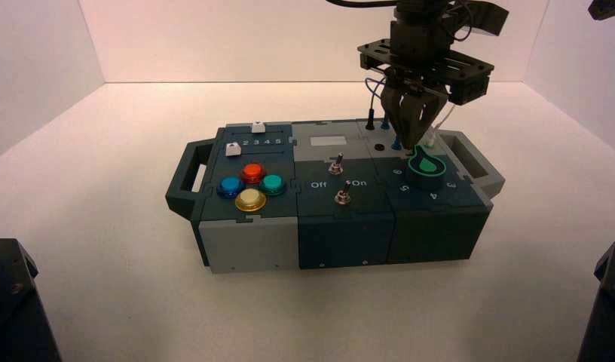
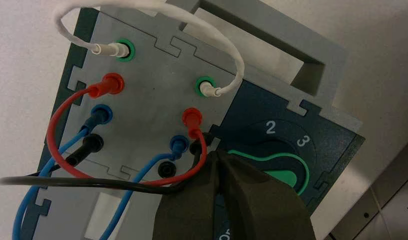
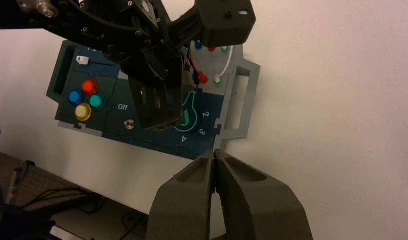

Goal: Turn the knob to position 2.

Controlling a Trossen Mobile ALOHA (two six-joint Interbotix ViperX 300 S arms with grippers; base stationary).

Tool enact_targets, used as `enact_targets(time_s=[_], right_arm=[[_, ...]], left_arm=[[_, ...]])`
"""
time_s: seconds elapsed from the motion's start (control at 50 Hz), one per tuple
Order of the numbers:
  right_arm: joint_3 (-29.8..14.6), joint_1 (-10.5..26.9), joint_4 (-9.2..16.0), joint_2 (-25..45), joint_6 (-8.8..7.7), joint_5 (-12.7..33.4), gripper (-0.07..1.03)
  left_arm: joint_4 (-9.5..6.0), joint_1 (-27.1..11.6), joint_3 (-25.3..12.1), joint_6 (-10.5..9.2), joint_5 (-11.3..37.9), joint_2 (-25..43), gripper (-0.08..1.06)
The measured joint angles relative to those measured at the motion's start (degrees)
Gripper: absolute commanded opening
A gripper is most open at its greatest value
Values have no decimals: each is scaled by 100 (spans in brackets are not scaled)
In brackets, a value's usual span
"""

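The knob [image 1: 426, 169] sits by the box's [image 1: 346, 240] near right corner, its narrow pointer end facing the far edge, short of 2. The left gripper [image 2: 218, 153], fingers together, is just beyond that end, clearly the nearer; contact is unclear. The right gripper [image 3: 215, 151], fingers together, is well apart. Turning should swing the pointer rightward.

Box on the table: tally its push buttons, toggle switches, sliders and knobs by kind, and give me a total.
Round coloured push buttons: 4
Metal toggle switches: 2
White-capped sliders: 2
Dark-teal knob with green pointer: 1
Total: 9
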Motion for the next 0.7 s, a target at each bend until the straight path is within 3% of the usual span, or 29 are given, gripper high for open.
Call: enact_targets(time_s=[0.26, 0.7], right_arm=[[9, 0, -9, 0, 0, -18, -3], [0, 9, -9, 9, 0, -18, -3]], left_arm=[[-18, -132, -44, 0, 123, 35, -3], [97, -176, -70, 0, 211, 35, -3]])
